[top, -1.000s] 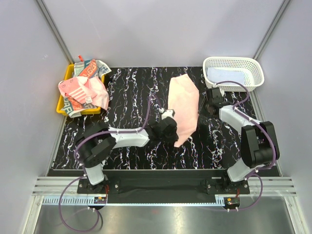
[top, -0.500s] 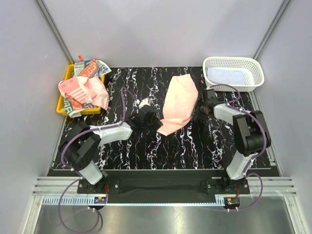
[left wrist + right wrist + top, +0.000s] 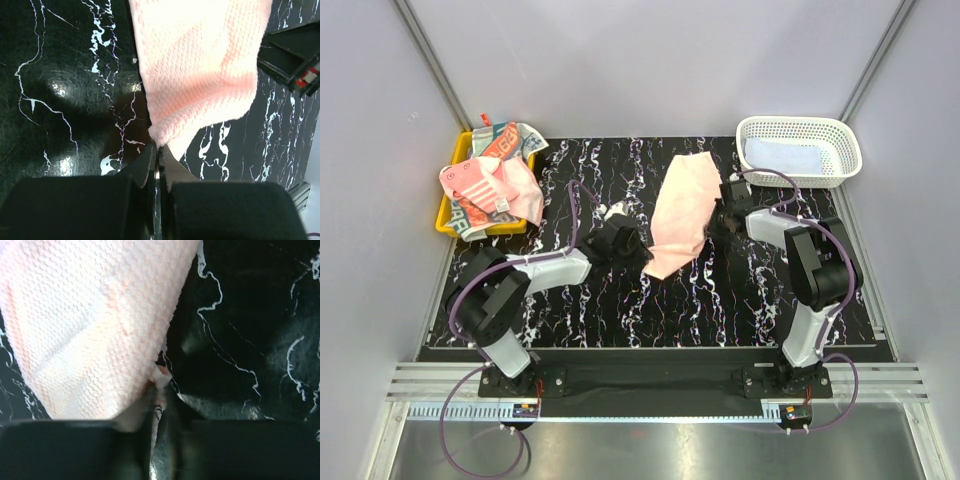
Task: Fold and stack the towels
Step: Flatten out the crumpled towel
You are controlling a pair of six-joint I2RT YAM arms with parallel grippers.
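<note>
Black marbled counter [image 3: 570, 300]; my left claw [image 3: 157, 150] clamped on the near corner of the plain pink towel [image 3: 682, 205], which stretches across mid-counter; my right claw [image 3: 159, 386] pinched together on its right edge; far left, yellow tray [image 3: 444, 216] heaped with patterned towels [image 3: 490, 180]; far right, white basket [image 3: 845, 140] holding a pale blue towel [image 3: 782, 156].

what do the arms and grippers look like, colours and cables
The left arm and right arm have pale grey links, black joints and a looping purple cable each. Left gripper and right gripper are black.
</note>
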